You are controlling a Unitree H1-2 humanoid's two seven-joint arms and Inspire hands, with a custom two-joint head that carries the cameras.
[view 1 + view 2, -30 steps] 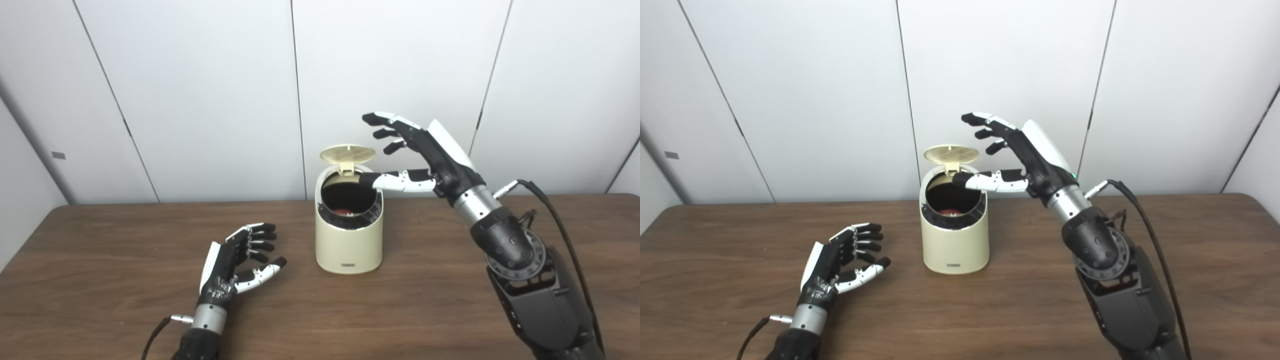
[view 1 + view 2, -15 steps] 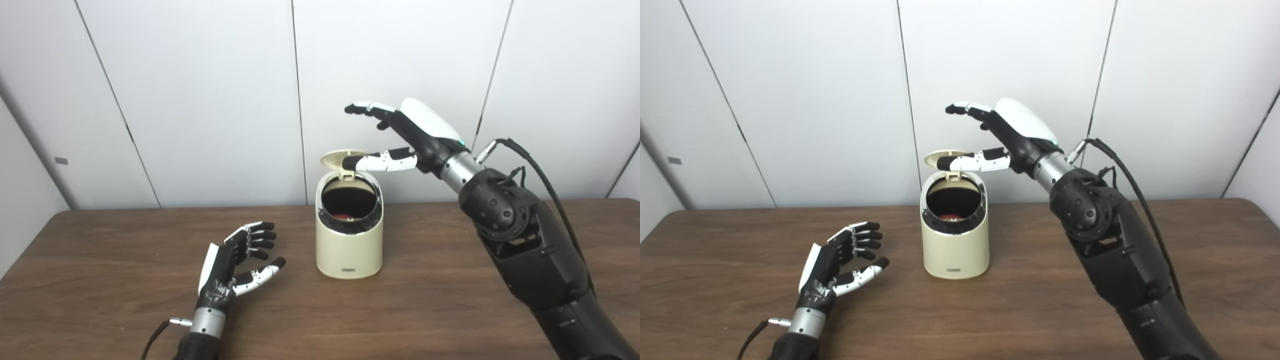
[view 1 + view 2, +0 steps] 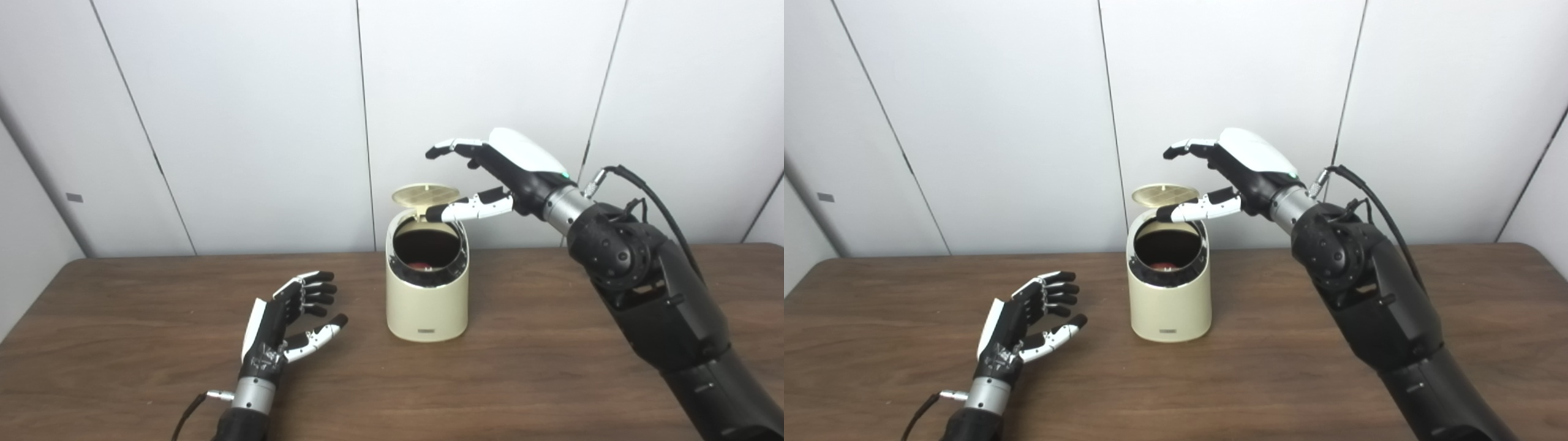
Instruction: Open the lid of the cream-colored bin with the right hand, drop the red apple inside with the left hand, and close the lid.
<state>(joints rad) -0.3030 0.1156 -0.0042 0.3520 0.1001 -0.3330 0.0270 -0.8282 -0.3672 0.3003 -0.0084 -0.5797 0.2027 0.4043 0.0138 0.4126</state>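
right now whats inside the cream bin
The lid is up, and through the cream bin's opening a small patch of the red apple shows low down. The rest of the apple and the bin's floor are hidden by the dark walls and rim.

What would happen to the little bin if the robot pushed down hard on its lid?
The cream bin is small and taller than wide, so a sideways shove might tip it. Its lid stands open on a thin rear hinge, so it would probably swing shut easily under the right hand. The apple inside adds a little steadying weight.

2 head cameras overlook the table [image 3: 122, 343].
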